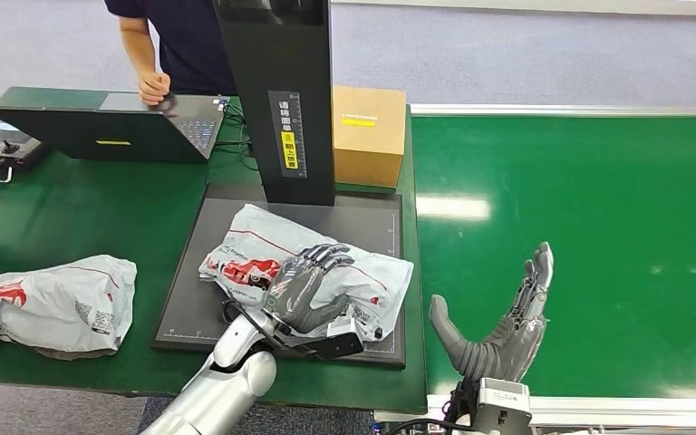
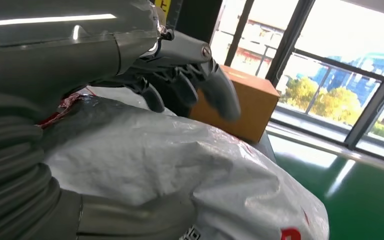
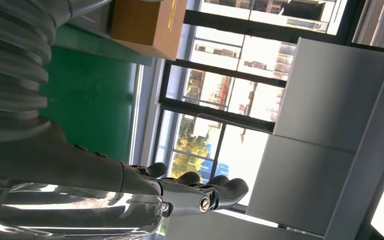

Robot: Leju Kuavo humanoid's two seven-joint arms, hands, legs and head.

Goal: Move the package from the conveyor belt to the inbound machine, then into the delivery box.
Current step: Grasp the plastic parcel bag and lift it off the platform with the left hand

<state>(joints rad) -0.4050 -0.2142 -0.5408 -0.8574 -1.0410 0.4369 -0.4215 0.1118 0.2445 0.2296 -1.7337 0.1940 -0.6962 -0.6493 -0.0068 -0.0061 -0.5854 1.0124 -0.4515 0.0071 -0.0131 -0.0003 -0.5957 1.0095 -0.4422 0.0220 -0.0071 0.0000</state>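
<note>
the package [image 1: 326, 263], a white poly bag with red print, lay on the dark platform [image 1: 190, 299] of the inbound machine [image 1: 276, 100], in front of its black column. its long axis ran across the platform, from the far-left side toward the near right edge beside the conveyor belt [image 1: 580, 245], slightly skewed to the platform's sides. the bag was crumpled and puffed in the middle.

the left robot hand [image 1: 304, 288] was on top of the package, fingers curled over the upper surface. in the left wrist view the thumb [image 2: 130, 215] pressed the bag's near side while the fingers [image 2: 220, 92] arched above it, so the left robot hand was closing on the package.

the right robot hand [image 1: 498, 326] was held over the near edge of the belt, fingers straight and spread, released, with nothing in it.

a second bag [image 1: 50, 304] lay on the green bench [image 1: 100, 208] to the left of the platform. a brown box [image 1: 369, 134] stood just right of the column. a laptop [image 1: 118, 127] sat at the far left of the bench, with a person's hand [image 1: 153, 87] at its edge.
</note>
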